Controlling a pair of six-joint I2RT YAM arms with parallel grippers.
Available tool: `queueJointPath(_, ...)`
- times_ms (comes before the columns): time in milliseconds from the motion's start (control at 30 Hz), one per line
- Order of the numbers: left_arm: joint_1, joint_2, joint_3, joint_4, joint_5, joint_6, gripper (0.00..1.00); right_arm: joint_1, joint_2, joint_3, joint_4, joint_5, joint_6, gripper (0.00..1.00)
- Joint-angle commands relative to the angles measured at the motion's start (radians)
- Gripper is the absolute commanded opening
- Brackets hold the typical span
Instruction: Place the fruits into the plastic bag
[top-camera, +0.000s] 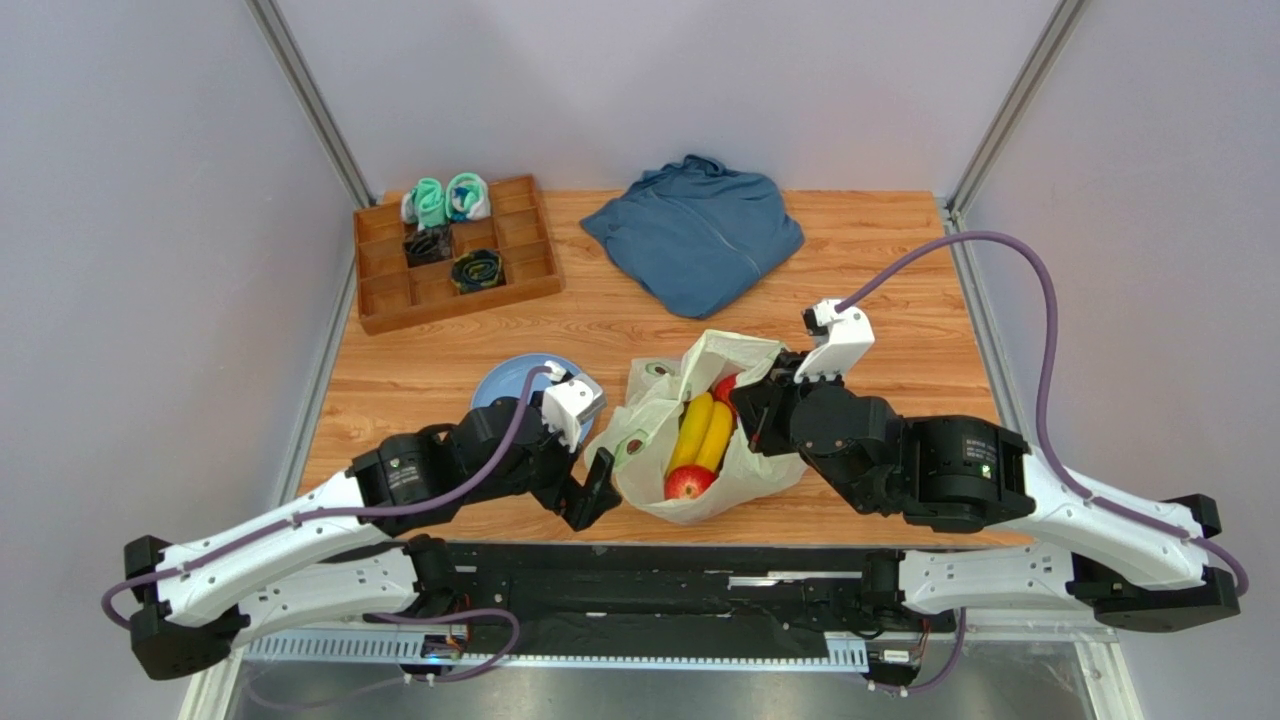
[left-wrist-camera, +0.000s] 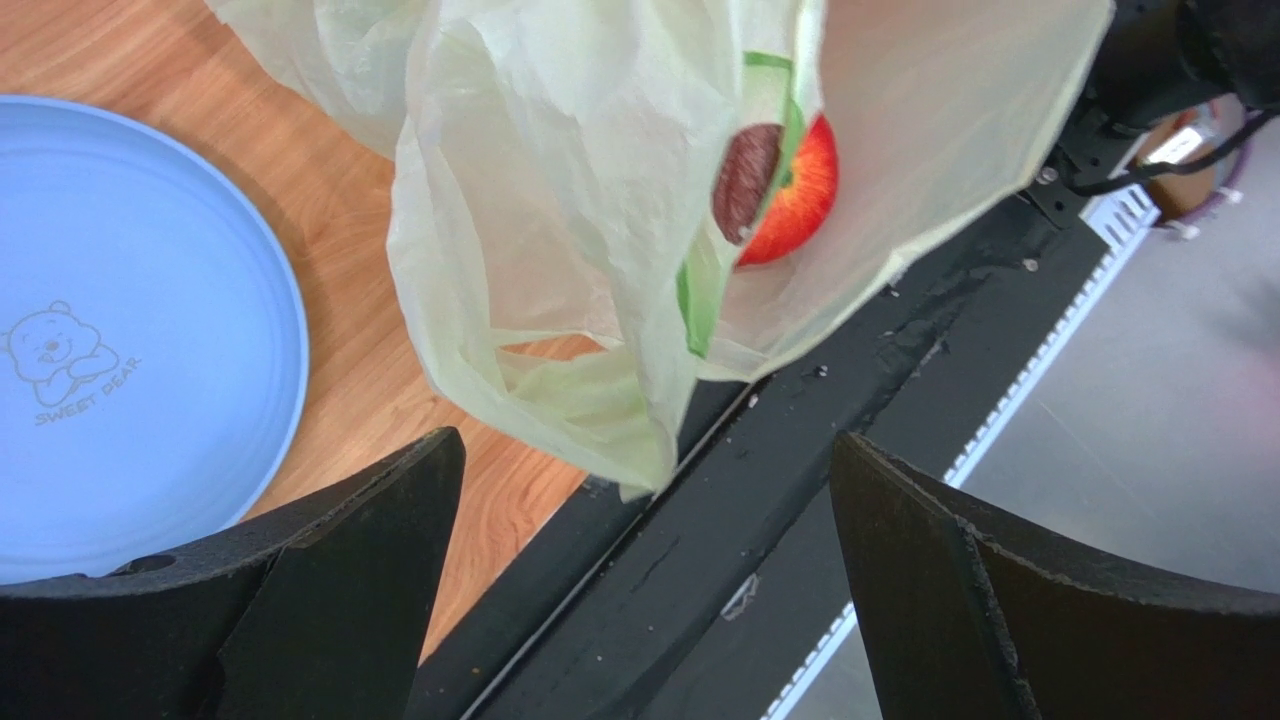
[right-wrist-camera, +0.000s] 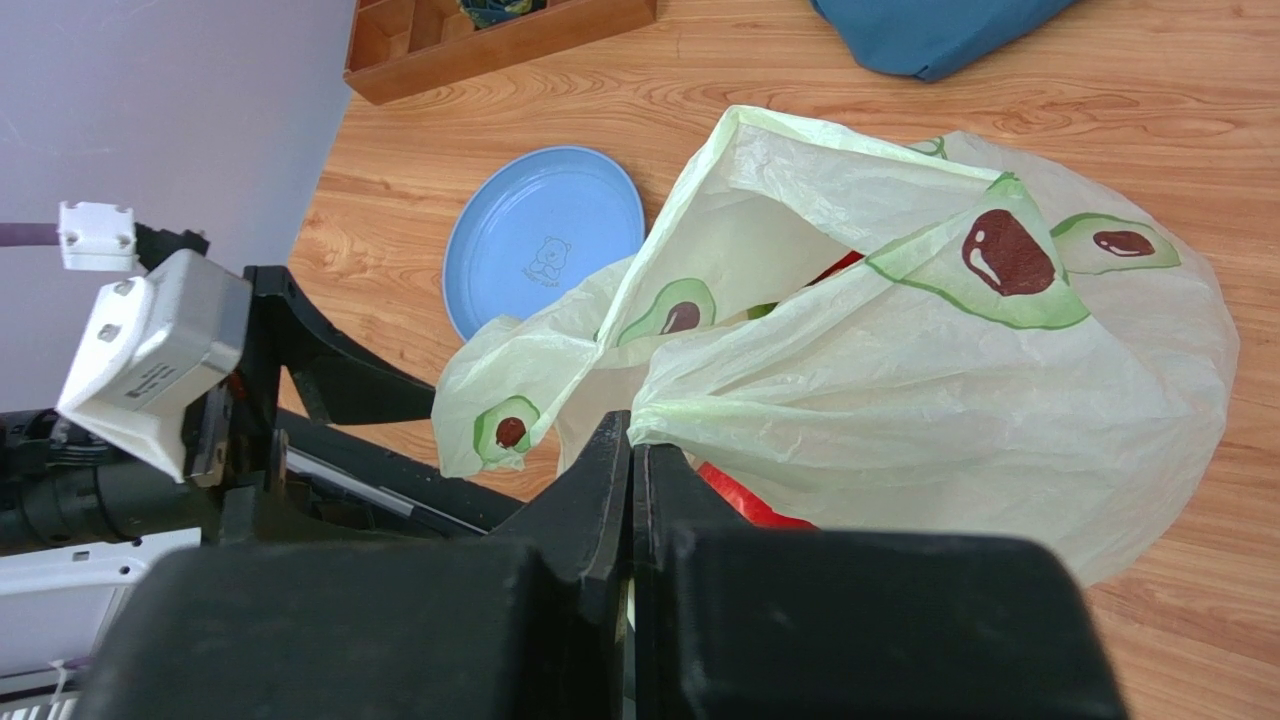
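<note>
The plastic bag (top-camera: 649, 450) stands mouth-up near the front edge of the table (top-camera: 902, 300), between the two arms. From above, only two yellow bananas (top-camera: 702, 432) and two red fruits (top-camera: 688, 483) show clearly inside; the film hides whatever lies under them. The left wrist view catches a red fruit through the bag's open mouth, partly masked by an avocado print, and shows the left pincer (left-wrist-camera: 643, 465) spread wide and empty just beside the bag, near the blue plate (left-wrist-camera: 135, 345). The right wrist view shows the right pincer (right-wrist-camera: 631, 458) pressed together on the bag's rim. A red patch below it is a red fruit.
</note>
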Motion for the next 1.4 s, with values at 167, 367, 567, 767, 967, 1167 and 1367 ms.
queueJointPath(167,0.002,0.112,-0.01,0.183,-0.09,0.02,0.65,-0.004,0.0,0.02,0.033,0.008,0.004,0.0)
queueJointPath(367,0.043,0.157,0.143,0.142,-0.081,0.039,0.0,-0.005,0.012,0.127,0.01,0.067,-0.118,0.0)
queueJointPath(567,0.254,0.132,0.492,0.194,0.143,-0.041,0.0,-0.013,0.055,0.391,0.024,0.244,-0.411,0.0)
queueJointPath(767,0.414,0.241,0.651,0.235,0.397,-0.228,0.0,-0.031,0.021,0.369,0.16,0.288,-0.579,0.0)
queueJointPath(967,0.575,0.287,0.41,0.411,0.543,-0.343,0.0,-0.102,-0.049,0.145,0.168,0.261,-0.5,0.0)
queueJointPath(1167,0.623,0.376,0.408,0.37,0.606,-0.265,0.0,-0.137,-0.069,0.077,0.142,0.197,-0.406,0.0)
queueJointPath(1367,0.623,0.356,0.514,0.306,0.493,-0.179,0.0,-0.139,-0.031,0.186,0.144,0.241,-0.51,0.0)
